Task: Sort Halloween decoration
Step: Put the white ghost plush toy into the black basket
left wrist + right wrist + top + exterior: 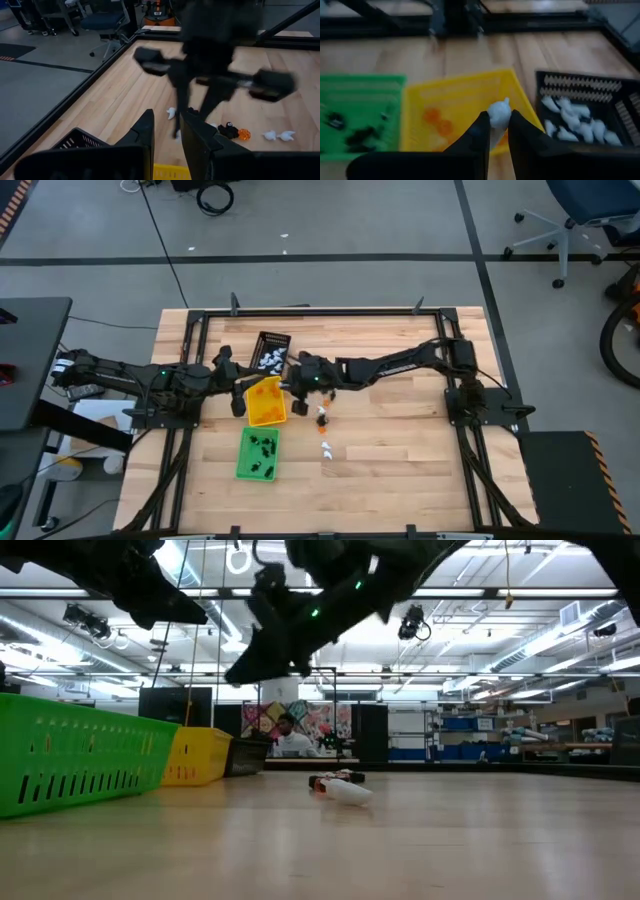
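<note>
My right gripper [498,131] hangs above the table between the yellow tray [265,401] and the black tray [272,351], shut on a tiny white trinket [498,114]. My left gripper [167,136] waits beside the yellow tray's left edge, its fingers a little apart with nothing between them. The black tray [580,107] holds several white trinkets. Orange ones lie in the yellow tray [455,107], black ones in the green tray [257,453]. Loose trinkets [323,417] lie on the wood right of the yellow tray, with white ones [326,449] nearer the front. My right gripper pinches the white trinket between its two fingertips, which meet it at its lower part [496,125]. Its rounded top stands out past the fingertips. The trinket is lifted clear, above the yellow tray's corner nearest the black tray.
The three trays sit close together at the table's middle left, and the green tray [70,765] is nearest the front. A black frame [320,313] runs along the table's edges. Bare wood lies to the right and front of the loose trinkets [340,789].
</note>
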Robot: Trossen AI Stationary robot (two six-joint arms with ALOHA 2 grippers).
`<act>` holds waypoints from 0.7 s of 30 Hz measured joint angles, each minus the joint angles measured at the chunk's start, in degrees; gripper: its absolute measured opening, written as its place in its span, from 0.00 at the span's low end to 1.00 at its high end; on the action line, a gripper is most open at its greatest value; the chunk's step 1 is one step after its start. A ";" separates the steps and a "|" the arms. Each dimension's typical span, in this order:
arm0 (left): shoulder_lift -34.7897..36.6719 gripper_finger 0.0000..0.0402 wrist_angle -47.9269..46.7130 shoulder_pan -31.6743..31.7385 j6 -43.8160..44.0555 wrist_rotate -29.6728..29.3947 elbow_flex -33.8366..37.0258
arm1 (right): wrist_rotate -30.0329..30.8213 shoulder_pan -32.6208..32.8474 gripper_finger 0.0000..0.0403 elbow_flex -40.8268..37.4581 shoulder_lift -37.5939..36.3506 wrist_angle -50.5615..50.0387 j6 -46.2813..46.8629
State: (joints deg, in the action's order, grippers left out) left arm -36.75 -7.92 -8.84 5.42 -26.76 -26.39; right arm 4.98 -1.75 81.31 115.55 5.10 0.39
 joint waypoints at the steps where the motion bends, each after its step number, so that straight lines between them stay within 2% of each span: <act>1: 0.00 0.17 0.09 0.00 0.02 0.00 0.00 | 0.03 -0.43 0.14 -0.13 1.14 1.97 -0.01; 5: 0.00 0.17 0.71 0.00 0.00 0.02 -0.02 | 0.15 -2.99 0.14 0.22 5.92 13.42 0.66; 12: 0.00 0.17 0.44 0.00 0.00 -0.01 -0.02 | 1.29 -7.77 0.16 2.50 10.04 15.15 3.67; 21: 0.00 0.17 0.43 0.02 -0.02 0.00 -0.02 | -6.37 -10.52 0.35 2.76 10.05 15.62 6.91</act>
State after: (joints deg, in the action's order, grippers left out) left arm -36.75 -7.49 -8.82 5.39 -26.76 -26.41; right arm -1.39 -12.27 84.07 125.60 20.72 7.30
